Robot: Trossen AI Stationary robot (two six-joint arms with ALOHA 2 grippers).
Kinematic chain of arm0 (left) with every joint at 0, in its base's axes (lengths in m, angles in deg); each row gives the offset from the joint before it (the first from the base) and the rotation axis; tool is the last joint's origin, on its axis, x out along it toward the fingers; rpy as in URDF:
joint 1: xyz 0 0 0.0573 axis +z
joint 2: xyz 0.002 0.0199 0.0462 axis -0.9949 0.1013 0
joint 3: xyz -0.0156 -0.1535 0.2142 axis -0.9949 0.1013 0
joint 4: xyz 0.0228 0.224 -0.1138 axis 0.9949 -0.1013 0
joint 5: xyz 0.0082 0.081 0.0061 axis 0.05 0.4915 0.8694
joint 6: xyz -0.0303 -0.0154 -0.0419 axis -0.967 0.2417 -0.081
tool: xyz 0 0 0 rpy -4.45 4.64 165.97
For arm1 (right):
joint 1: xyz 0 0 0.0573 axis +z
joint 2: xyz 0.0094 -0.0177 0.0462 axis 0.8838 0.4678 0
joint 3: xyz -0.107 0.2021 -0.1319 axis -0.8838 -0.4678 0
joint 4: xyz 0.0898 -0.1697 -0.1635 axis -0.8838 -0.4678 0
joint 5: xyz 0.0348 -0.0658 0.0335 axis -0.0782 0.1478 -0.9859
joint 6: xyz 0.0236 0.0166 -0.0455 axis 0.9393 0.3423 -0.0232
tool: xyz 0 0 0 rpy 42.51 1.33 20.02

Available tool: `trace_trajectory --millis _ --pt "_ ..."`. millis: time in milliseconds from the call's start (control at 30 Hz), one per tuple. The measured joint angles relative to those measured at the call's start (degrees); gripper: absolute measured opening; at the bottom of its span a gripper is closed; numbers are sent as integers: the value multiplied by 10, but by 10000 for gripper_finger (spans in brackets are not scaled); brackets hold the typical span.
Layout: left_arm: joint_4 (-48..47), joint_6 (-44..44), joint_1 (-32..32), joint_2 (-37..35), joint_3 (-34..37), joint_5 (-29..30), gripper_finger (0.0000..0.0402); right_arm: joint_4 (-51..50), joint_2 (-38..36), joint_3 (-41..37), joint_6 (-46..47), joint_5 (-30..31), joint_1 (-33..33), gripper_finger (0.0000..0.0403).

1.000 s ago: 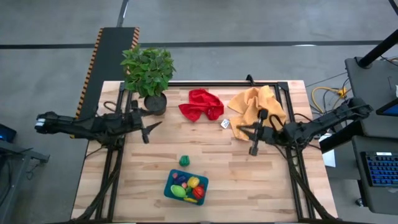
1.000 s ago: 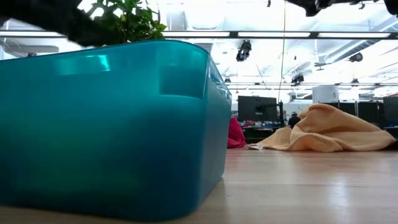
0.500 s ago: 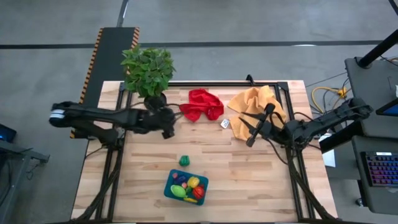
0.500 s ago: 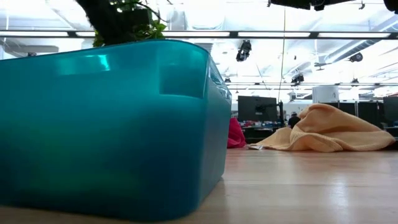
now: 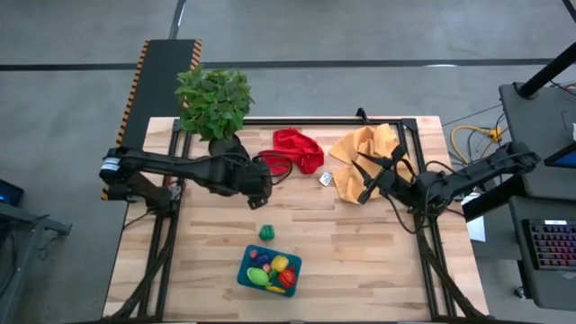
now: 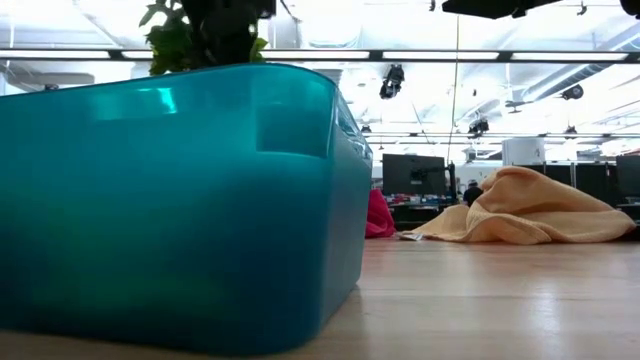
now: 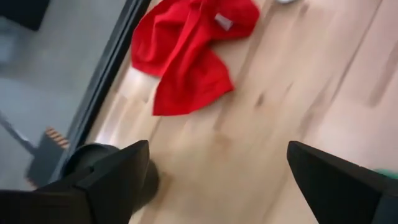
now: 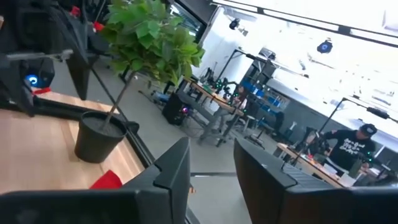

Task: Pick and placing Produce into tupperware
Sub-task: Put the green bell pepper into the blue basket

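Note:
The teal tupperware [image 5: 268, 269] [image 6: 170, 200] stands on the table near its near edge. It holds several produce pieces [image 5: 274, 270] in yellow, red, green and purple. One dark green piece [image 5: 266, 232] lies on the wood just beyond it. My left gripper [image 5: 261, 194] [image 7: 217, 152] hovers open over bare wood, between the red cloth and the dark green piece. My right gripper [image 5: 361, 180] [image 8: 211, 155] is raised over the yellow cloth, its fingers apart, pointing toward the table's left.
A potted plant [image 5: 214, 108] stands at the far left corner. A red cloth [image 5: 291, 151] [image 7: 186, 50] and a yellow cloth [image 5: 369, 155] [image 6: 530, 210] lie along the far edge, with a small white object [image 5: 326, 179] between them. Bare wood lies right of the tupperware.
My left arm has swung from the table's left edge toward the middle, and its gripper now stands near the red cloth, short of the dark green piece. My right gripper has tipped up to about level and drawn back toward the far edge over the yellow cloth.

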Motion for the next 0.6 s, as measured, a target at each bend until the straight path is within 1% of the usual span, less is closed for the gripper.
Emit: trace_trajectory --millis 100,267,600 --pt "4 -61 -15 -7 -11 0 366 1 -6 0 10 0 0 112" --pt "6 -207 -29 -19 -17 -1 366 1 -17 0 19 -1 0 103" --pt "9 -443 -55 -5 -17 -50 366 -2 -19 0 2 -1 0 93"
